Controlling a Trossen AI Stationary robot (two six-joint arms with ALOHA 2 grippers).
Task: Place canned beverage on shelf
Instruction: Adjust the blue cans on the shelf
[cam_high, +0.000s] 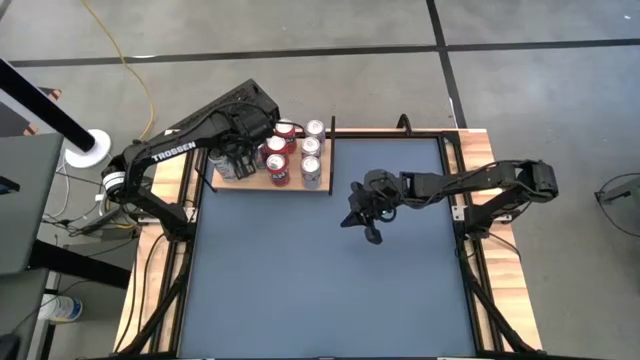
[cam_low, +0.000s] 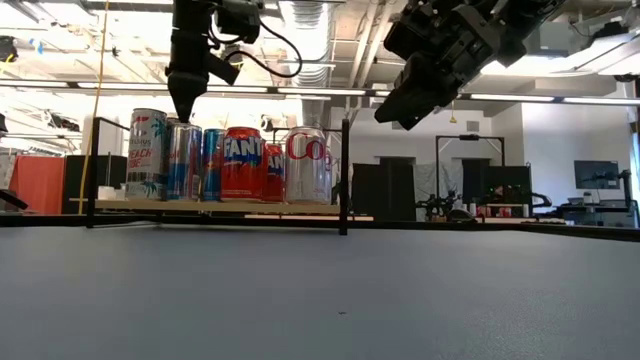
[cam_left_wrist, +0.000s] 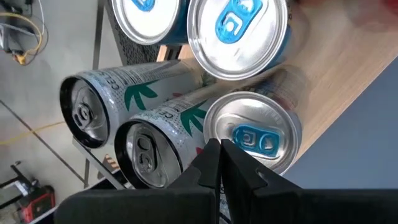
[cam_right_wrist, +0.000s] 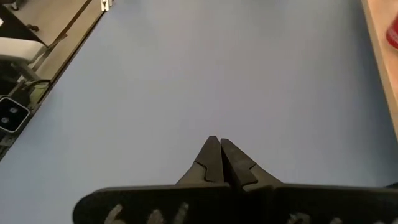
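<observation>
The left gripper (cam_left_wrist: 219, 152) is seen closed and empty, its fingertips just above the blue-tabbed can (cam_left_wrist: 252, 138) already standing on the shelf (cam_high: 262, 183). Placing looks finished, so a clean lift clear seems called for next. The right gripper (cam_right_wrist: 216, 149), also closed and empty, hangs over the bare blue tabletop (cam_high: 330, 280).

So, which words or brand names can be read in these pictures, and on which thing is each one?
"TROSSEN": on the left arm, high view.
"FANT", cut off: on the red can, low view.
"Co", cut off: on the silver can.
"CE", partly seen: on a white can, left wrist view.
The tall can in the low view reads "PEACH".
</observation>
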